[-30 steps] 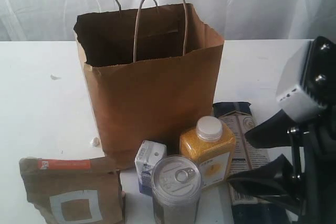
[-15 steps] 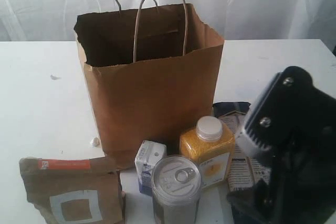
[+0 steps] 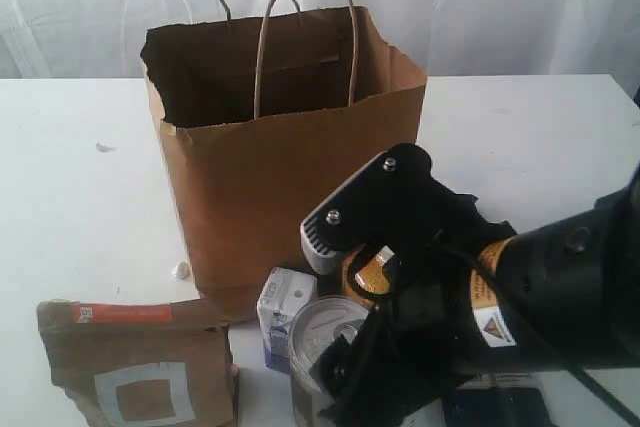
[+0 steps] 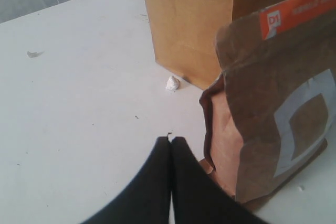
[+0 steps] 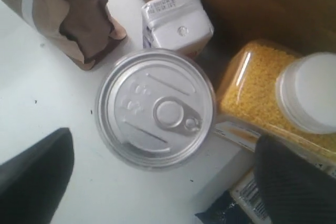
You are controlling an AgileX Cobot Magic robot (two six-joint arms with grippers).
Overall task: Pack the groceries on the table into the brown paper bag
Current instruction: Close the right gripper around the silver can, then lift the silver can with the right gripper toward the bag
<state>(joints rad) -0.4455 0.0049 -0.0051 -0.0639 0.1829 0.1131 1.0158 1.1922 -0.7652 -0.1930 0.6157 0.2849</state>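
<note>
— Exterior view: what is found along the tabletop's (image 3: 80, 207) front edge, left to right?
— A brown kraft pouch (image 3: 140, 372), a small white-blue carton (image 3: 285, 309) and a pull-tab can (image 3: 318, 335) are ranged there. The brown paper bag (image 3: 290, 177) is stood open behind them, mid-table. The yellow white-capped bottle (image 5: 252, 87) is largely hidden by the right arm (image 3: 540, 297).
— And the fingers?
— The left gripper (image 4: 170, 142) is pressed shut, empty, beside the pouch. The right gripper (image 5: 163, 145) is spread wide above the can, which is not gripped.
</note>
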